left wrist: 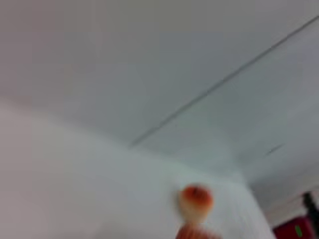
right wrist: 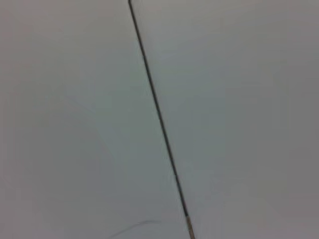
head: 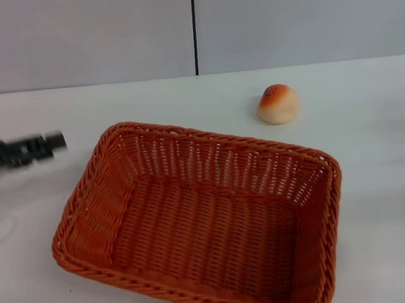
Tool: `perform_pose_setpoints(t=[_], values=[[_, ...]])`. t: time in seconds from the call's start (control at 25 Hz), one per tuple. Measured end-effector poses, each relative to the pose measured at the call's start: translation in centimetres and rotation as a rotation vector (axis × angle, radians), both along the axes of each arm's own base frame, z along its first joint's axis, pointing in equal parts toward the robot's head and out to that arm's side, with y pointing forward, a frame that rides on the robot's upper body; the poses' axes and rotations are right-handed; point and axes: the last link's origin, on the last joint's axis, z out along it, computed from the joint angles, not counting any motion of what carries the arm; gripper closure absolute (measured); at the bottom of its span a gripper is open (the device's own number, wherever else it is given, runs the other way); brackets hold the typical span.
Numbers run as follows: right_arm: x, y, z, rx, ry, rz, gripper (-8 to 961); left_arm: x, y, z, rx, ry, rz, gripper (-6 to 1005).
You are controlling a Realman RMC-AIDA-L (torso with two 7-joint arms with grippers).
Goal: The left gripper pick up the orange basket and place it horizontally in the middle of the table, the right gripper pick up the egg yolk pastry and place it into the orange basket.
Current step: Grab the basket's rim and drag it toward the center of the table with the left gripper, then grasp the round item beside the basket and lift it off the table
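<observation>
At the bottom of the head view, nearest to the camera, the large rectangular orange woven basket [head: 201, 222] is seen on the wide white table [head: 380, 179]. It is empty and it stands flat. Its long axis runs from the left of the frame toward the lower right, a little slanted against the table edge, and it fills the lower centre of the picture. By this the basket seems already set down about the middle, although not perfectly straight; this is only a judgement.

At the left edge of the head view, at middle height, the black left gripper [head: 51, 142] is seen, blurred, beside the basket's left rim and apart from it. Nothing is held in it; whether its jaws are open or closed cannot be told.

Farther away, in the upper right part of the frame, the small round egg yolk pastry [head: 279, 104] with the browned top rests on the table, behind the basket's far rim and not touching it. In the left wrist view it appears low in the picture [left wrist: 196, 201].

The right gripper is not shown in any view. The pastry lies on the right half, so the right arm is probably the nearer one. For the coming move, the pastry must be carried toward the camera, over the far rim.

Behind all, the grey wall [head: 81, 35] with a dark vertical seam is seen.
</observation>
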Motion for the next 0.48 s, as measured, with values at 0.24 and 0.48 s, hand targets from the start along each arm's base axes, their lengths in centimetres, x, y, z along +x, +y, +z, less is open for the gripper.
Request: perform_pose_setpoints(t=[0.24,0.48], values=[[-0.9,1.0,0.5,-0.18,0.046,0.15,298,1.3,1.1,1.8,0.205,-0.039,-0.182,350],[-3.2,3.5,4.0,-0.616,0.152,0.304,299,4.0,2.3,-0.2,0.512,-0.056,-0.528,353]])
